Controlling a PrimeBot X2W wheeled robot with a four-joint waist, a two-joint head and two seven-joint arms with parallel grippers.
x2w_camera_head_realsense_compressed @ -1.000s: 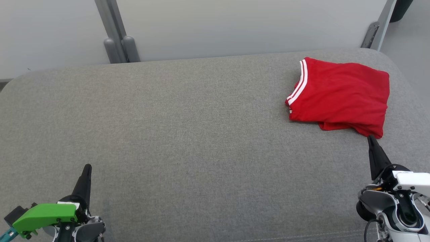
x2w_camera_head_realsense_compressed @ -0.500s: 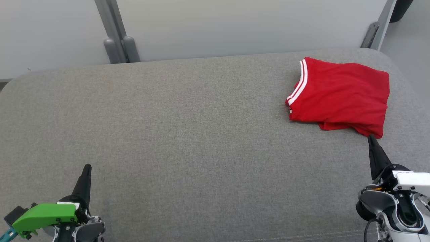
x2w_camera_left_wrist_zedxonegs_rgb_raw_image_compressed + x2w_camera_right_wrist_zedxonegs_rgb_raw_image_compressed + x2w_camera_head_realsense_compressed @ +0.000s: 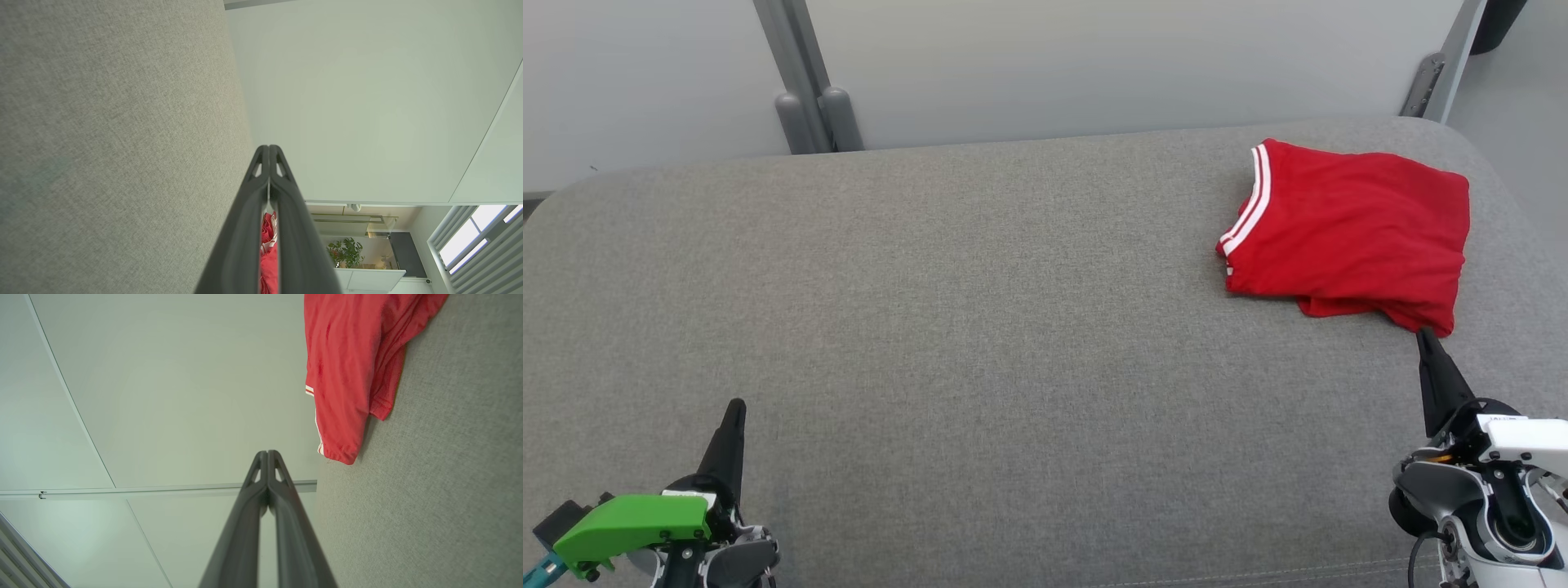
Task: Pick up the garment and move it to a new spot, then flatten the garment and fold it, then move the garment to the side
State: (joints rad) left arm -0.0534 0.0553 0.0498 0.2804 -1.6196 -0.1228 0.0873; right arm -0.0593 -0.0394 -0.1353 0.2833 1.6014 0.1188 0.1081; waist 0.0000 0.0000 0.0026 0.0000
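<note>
On the grey fabric cushion (image 3: 980,343), along its near edge, the left gripper (image 3: 735,406) and right gripper (image 3: 1422,335) are sitting with jaws pressed together, holding nothing. The right tip, just beside the folded red white-striped garment (image 3: 1356,229) at the far right corner, should be pulling away without snagging its hem. Nothing is differing from a second ago.

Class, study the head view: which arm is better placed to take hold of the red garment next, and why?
Right. The right end effector, shut, points at the red garment, close to its near corner. The left end effector, also shut, sits far across the grey cushion.
</note>
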